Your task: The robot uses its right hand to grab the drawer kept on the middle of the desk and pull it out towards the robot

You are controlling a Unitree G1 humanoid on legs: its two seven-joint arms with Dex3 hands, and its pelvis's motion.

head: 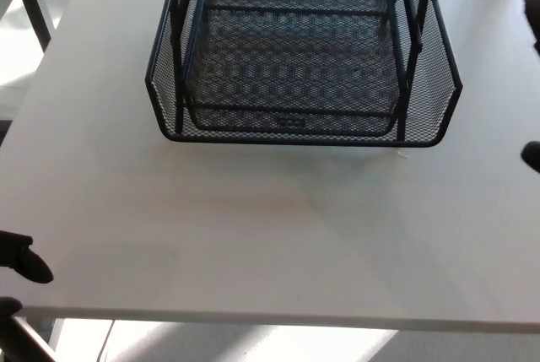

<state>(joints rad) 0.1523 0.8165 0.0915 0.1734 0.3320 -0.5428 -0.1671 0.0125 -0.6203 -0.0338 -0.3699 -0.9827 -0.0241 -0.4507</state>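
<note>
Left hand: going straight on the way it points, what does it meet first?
Probably nothing: the black left hand points toward picture right along the white desk's bare near edge. The black wire-mesh drawer sits farther back, off that line. The hand's height is unclear.

Both hands at frame edges — fingertips (25, 262) only

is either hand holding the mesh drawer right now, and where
No. The mesh drawer sits untouched on the desk; only slivers of the right hand and left hand show at the edges.
</note>
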